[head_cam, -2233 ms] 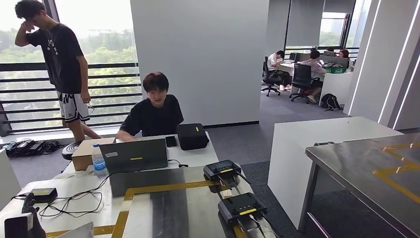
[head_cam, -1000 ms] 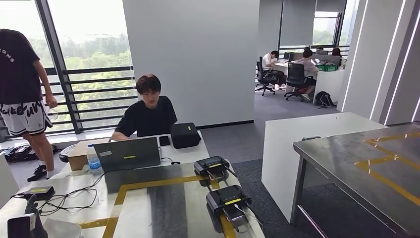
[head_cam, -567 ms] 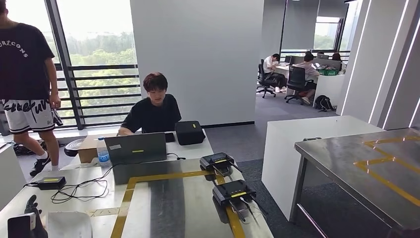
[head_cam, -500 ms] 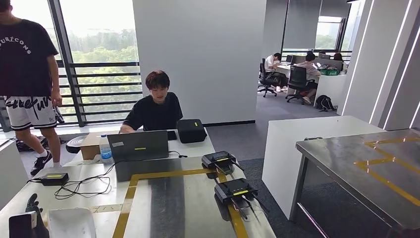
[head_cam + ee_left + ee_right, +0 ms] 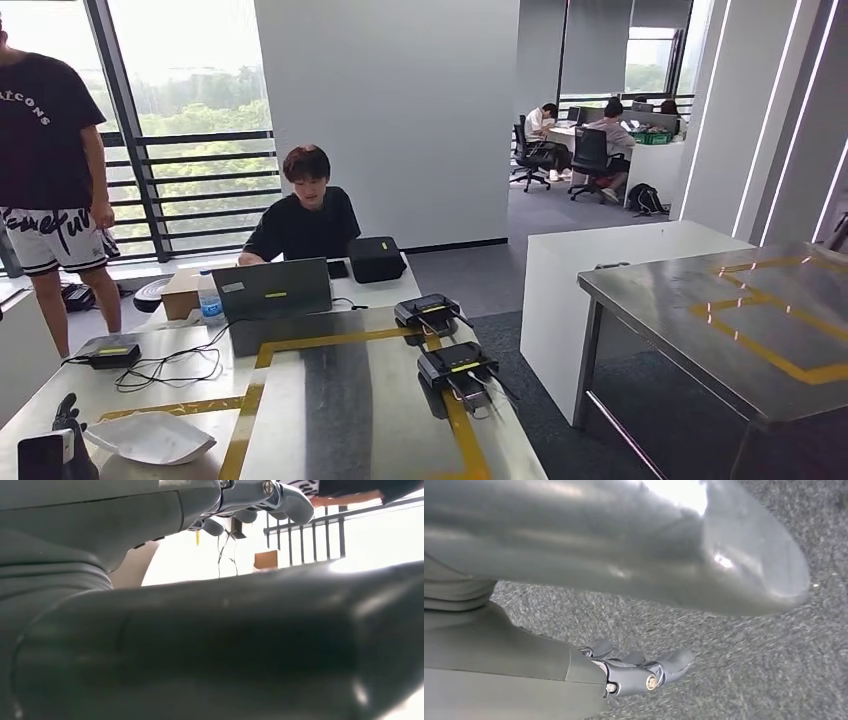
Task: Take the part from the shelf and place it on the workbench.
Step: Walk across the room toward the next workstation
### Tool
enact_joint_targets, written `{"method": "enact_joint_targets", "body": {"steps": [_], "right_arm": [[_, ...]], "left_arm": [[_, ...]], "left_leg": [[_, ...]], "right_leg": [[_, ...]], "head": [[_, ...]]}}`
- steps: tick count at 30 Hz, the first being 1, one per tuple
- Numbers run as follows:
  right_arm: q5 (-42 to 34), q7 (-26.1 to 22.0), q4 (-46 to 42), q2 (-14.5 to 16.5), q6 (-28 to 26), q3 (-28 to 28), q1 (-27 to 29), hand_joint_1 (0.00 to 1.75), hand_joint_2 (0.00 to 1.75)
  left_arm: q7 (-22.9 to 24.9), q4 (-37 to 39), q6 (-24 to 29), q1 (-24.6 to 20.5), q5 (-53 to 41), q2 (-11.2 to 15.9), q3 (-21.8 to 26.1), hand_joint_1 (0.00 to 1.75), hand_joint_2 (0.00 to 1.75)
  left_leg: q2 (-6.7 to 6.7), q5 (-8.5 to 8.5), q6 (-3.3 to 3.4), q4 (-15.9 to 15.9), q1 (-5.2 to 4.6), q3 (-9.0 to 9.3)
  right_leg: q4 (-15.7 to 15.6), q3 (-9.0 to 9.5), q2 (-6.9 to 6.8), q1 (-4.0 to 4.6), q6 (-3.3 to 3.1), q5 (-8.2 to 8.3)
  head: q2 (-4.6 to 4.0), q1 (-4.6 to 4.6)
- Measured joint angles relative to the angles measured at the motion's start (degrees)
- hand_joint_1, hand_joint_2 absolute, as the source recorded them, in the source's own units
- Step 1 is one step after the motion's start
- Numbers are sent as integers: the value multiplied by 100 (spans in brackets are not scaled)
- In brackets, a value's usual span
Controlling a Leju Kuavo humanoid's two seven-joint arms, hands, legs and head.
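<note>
hanging over grey carpet, right hand holds nothing.

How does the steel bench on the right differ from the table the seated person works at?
The steel bench is bare grey metal with yellow tape lines; the white table carries a laptop, bottle and black case. The bench shows thin open legs. Both have flat tops.

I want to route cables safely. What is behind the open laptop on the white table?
Behind the laptop sit a water bottle, a cardboard box, a black case and a seated person. Its lid hides the keyboard.
</note>
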Motion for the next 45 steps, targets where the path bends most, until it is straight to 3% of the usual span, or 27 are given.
{"method": "enact_joint_targets", "body": {"steps": [2,3,4,6,8,9,10,12,13,14,17,18,19,20,22,24,25,28,30,32,33,34,36,38,40,43,45], "right_arm": [[0,0,0,-2,2,0,2,0,0],[0,0,0,-2,3,0,3,0,0],[0,-1,0,-2,3,0,4,0,0],[0,-2,0,-1,9,0,4,0,0],[-1,-7,0,-2,15,0,2,0,0],[0,-10,0,-2,16,0,1,0,0],[0,-12,0,-3,16,0,2,0,0],[1,-15,1,-2,16,0,16,0,0],[0,-14,1,-2,16,0,26,0,0],[1,-15,1,-2,16,1,35,0,0],[12,-16,0,2,17,2,30,0,0],[16,-16,0,2,17,2,27,0,0],[22,-14,0,2,17,2,26,0,0],[31,-9,0,1,18,3,24,0,0],[59,7,0,-1,22,5,10,0,0],[86,17,0,-5,28,10,-12,0,0],[96,21,0,-8,31,11,-20,0,0],[108,33,0,-9,34,13,-25,0,0],[111,35,0,-9,34,13,-30,0,0],[114,35,0,-7,35,14,-34,0,0],[115,35,0,-5,36,15,-34,0,0],[116,35,0,-3,36,15,-34,0,0],[122,34,0,-2,40,15,-35,0,0],[132,28,0,-7,49,16,-43,0,0],[145,18,0,-12,65,19,-56,0,0],[178,32,0,-13,101,26,-64,0,0],[198,46,0,-11,116,41,-62,0,0]], "left_arm": [[0,10,19,11,-7,2,0,0,0],[0,17,28,23,-9,1,0,0,0],[0,22,34,32,-11,0,0,0,0],[0,24,24,33,-11,-1,0,0,0],[-1,21,-10,11,-11,-5,0,0,0],[-3,22,-29,1,-11,-10,0,0,0],[-3,26,-43,-4,-11,-14,0,0,0],[-1,43,-59,-4,-11,-27,0,0,0],[0,50,-63,-7,-11,-36,0,0,0],[0,55,-65,-9,-11,-44,0,0,0],[0,65,-65,6,-5,-56,0,0,0],[0,72,-65,21,-2,-59,0,0,0],[0,78,-64,40,1,-59,0,0,0],[0,83,-62,61,6,-56,0,0,0],[0,85,-46,88,14,-41,0,0,0],[-1,85,-25,97,20,-20,0,0,0],[-2,88,-18,104,22,-13,0,0,0],[-2,98,-12,153,27,7,0,0,0],[-1,107,-5,182,30,25,0,0,0],[0,122,-1,204,31,33,0,0,0],[0,130,6,227,32,35,0,0,0],[0,136,17,259,41,35,0,0,0],[0,135,38,330,80,38,2,0,0],[0,110,44,373,123,44,8,0,0],[-1,60,40,422,139,63,25,0,0],[-1,11,7,509,143,96,78,0,0],[-1,-3,-11,521,140,101,99,0,0]], "left_leg": [[-1,-491,-50,708,2,-154],[-1,-568,-69,979,4,-168],[0,-527,-81,1101,9,-114],[0,-263,-93,765,24,289],[-14,-262,-63,21,23,865],[-24,-328,-25,-255,14,1035],[-34,-388,28,-403,-5,1100],[-30,-318,156,-440,-19,1021],[-21,-257,214,-437,-19,972],[-10,-188,267,-443,-10,913],[1,22,336,-440,-18,666],[2,88,340,-435,-28,578],[2,150,339,-431,-37,493],[2,210,333,-426,-45,413],[4,323,311,-417,-50,277],[16,428,265,-427,-51,202],[23,480,234,-444,-43,189],[20,554,131,-492,-29,152],[4,222,79,-230,-27,42],[-2,-305,27,415,-13,-116],[-2,-459,-3,745,-3,-166],[-1,-486,-32,954,9,-151],[1,-261,-88,830,48,136],[-2,-190,-145,155,74,641],[-27,-290,-81,-282,65,908],[-35,-219,134,-321,44,829],[-23,-108,245,-326,44,712]], "right_leg": [[1,-149,-2,3,-23,123],[4,-231,-2,3,-19,187],[9,-314,-2,2,-11,250],[35,-477,-1,-6,24,370],[78,-600,3,2,85,466],[92,-631,6,10,120,514],[88,-651,8,16,157,568],[65,-685,16,5,232,659],[102,-731,16,-4,268,598],[235,-801,16,-13,302,422],[1216,-1070,12,-21,359,-416],[1527,-1102,13,-19,359,-542],[1687,-1059,13,-14,347,-538],[1650,-919,13,-2,323,-433],[1025,-365,15,43,234,-225],[280,140,14,96,142,-251],[83,246,14,119,107,-298],[-64,229,1,109,26,-158],[-130,148,-19,70,-35,-5],[-127,13,-28,69,-62,112],[-112,-67,-29,65,-57,166],[-89,-153,-30,56,-45,217],[-15,-336,-31,21,1,303],[82,-503,-26,-2,73,368],[137,-596,-13,15,145,444],[142,-667,9,9,236,549],[388,-785,8,-13,296,261]], "head": [[0,-4],[0,-5],[0,-5],[0,-7],[2,-11],[3,-9],[3,-4],[2,7],[1,10],[1,14],[0,27],[0,29],[1,32],[1,34],[2,40],[2,39],[2,39],[1,39],[1,27],[1,17],[1,16],[0,16],[1,16],[2,14],[2,30],[2,66],[1,79]]}}
